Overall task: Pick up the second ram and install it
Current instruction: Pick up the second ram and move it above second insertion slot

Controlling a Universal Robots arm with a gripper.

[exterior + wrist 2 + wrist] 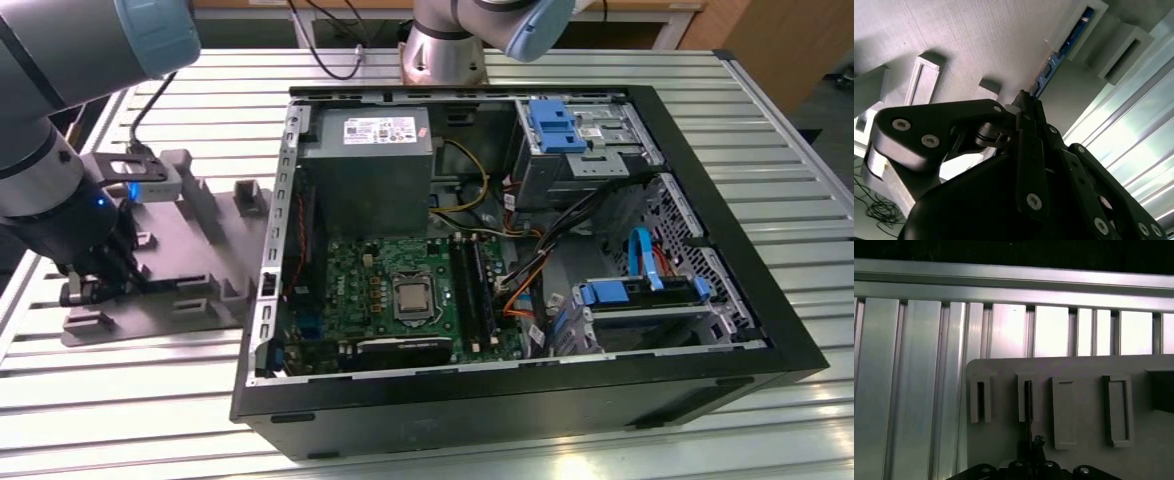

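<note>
My gripper (88, 288) is down at the grey plastic holder (200, 250) on the exterior view's left, beside the open computer case. In the second wrist view the dark fingers (1029, 145) meet at the gripper (1026, 100) tip, shut on the near end of the second ram (1054, 62). The ram is a thin blue-green stick seen edge-on, and its far end sits in a holder post (1089, 20). In the first wrist view the ram (1028, 407) stands as a thin dark edge in a holder slot, just beyond the gripper (1030, 452). The green motherboard (360, 290) has long black memory slots (467, 290).
The black computer case (534, 400) lies open on the slatted metal table (134, 400), with a grey power supply (367, 165), coloured cables (534, 270) and blue drive bays (561, 125) inside. The holder (1084, 370) carries several upright posts (247, 195). The arm base (447, 50) stands behind the case.
</note>
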